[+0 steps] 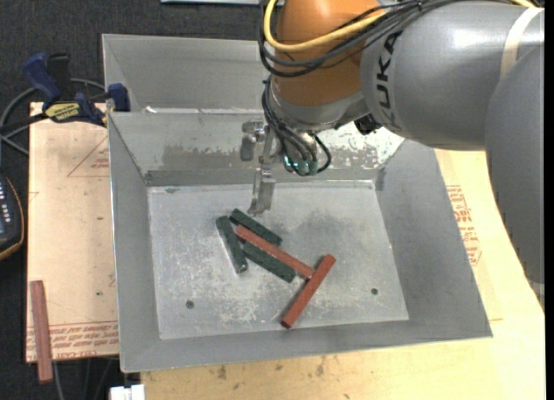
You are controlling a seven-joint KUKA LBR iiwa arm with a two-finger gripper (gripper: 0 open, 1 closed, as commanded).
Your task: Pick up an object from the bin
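Mid-floor of the bin (177, 290): small heap of flat bars, crossed. Thin red-brown bar (275, 251) lies over a long dark green bar (275, 266) and part-covers it; wider red-brown bar (308, 293) butts its end. Hand (260, 202) hangs at the heap's rear end, over a short dark green bar (257, 227) (flat, slanted, possibly touching). Hand released or clenched: can't tell.
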